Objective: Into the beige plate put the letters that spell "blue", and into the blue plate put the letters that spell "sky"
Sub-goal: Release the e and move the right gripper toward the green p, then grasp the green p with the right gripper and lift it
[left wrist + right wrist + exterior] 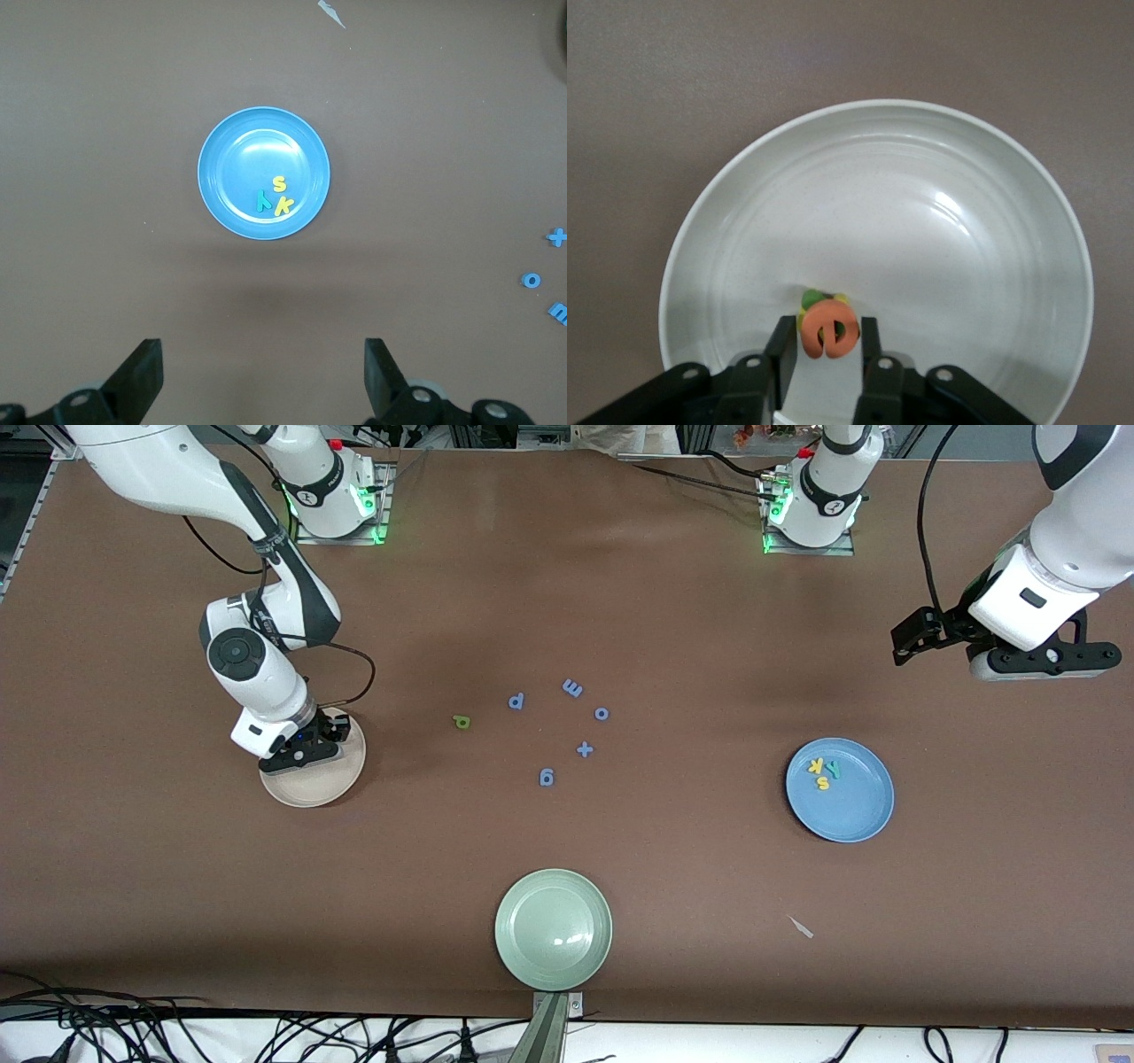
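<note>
My right gripper [301, 755] is low over the beige plate [330, 790], open, its fingers [782, 341] standing close on either side of the orange "e" [829, 329]. A thin gap shows between the "e" and one finger. Under the "e", on the beige plate [921, 177], lie a light green letter [816, 298] and a yellow one [842, 300], both mostly hidden. The green "b" [461, 722] lies on the table toward the middle. The blue plate [855, 815] holds the yellow "s" [279, 184], yellow "k" [283, 207] and teal "y" [263, 202]. My left gripper [914, 640] waits open in the air at the left arm's end.
Several all-blue letters lie mid-table: "p" [516, 701], "m" [572, 687], "o" [601, 713], "+" [585, 749], "g" [547, 777]. A pale green plate [554, 930] sits nearest the front camera. A white scrap [802, 927] lies nearer the camera than the blue plate.
</note>
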